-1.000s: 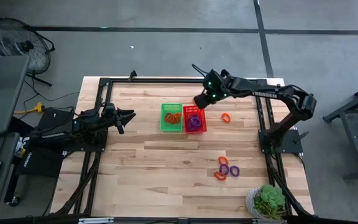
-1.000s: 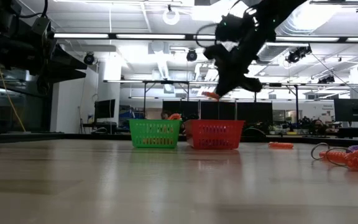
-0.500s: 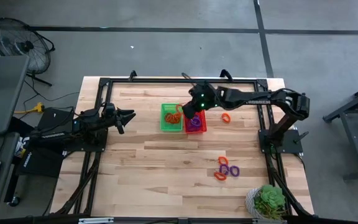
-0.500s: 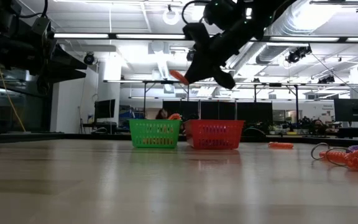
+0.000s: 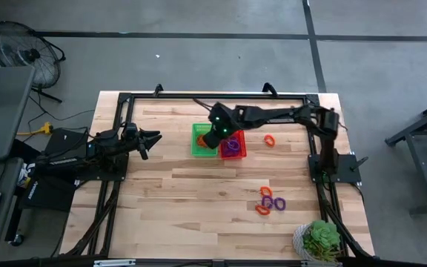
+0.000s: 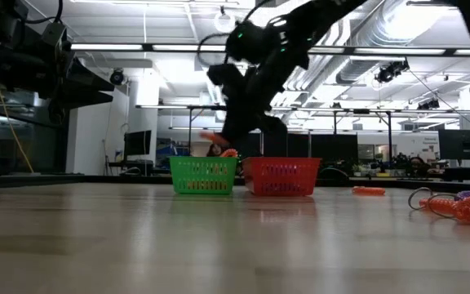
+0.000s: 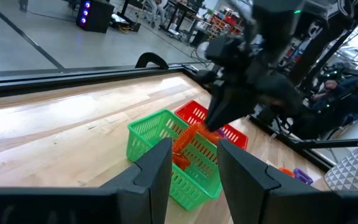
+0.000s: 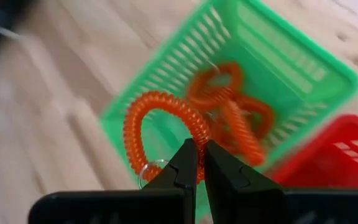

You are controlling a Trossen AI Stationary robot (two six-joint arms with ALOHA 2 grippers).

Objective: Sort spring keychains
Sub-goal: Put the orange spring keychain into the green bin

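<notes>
Tightly pinched between the right gripper's fingertips was an orange spring keychain, its coiled loop hanging over the green basket. More orange keychains lay tangled inside that basket, with the red basket touching it on one side. From above, the right gripper hovered over the green basket, and purple keychains filled the red basket. One orange keychain lay on the table near the red basket; a mixed orange and purple cluster sat well apart, toward the potted plant. The left gripper waited at the table's left edge, fingers parted and holding nothing.
</notes>
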